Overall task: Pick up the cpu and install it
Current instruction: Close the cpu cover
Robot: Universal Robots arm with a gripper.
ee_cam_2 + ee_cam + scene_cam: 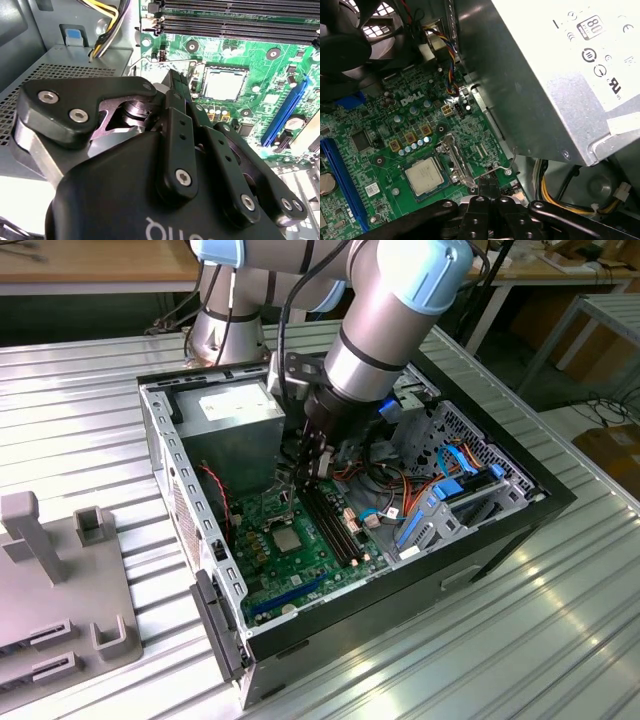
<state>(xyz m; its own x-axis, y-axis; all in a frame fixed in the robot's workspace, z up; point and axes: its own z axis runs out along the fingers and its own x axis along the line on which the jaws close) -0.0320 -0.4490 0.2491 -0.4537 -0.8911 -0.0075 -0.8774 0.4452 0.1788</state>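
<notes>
Jaws point(487, 192) appear pressed together with nothing between them, their black tips meeting just beside the socket's open metal frame point(456, 160) in the first wrist view. In the second wrist view the same black fingers point(180, 100) run up as one closed pair toward the socket. In the exterior view the gripper point(308, 472) hangs inside the open computer case point(230, 590), low over the green motherboard point(300, 570).

The cpu point(423, 176) lies flat in the socket, pale silver-grey top up, seated square within the dark surround; it also shows in the second wrist view point(223, 84) and in the exterior view point(287, 539). It is apart from the jaws, near them but not touched. A thin wire lever point(507, 162) stands up beside the socket's frame.

Long black memory slots point(235, 22) run along the board past the socket, and a blue expansion slot point(287, 112) lies on its other side. The grey metal power supply point(560, 75) sits close to the gripper, with yellow and black wires point(555, 192) trailing under it. A black fan point(345, 45) occupies a far corner of the case.

The case rests on a ribbed metal desk point(80, 430). A grey fixture point(50, 580) stands on the desk toward the exterior view's left.
</notes>
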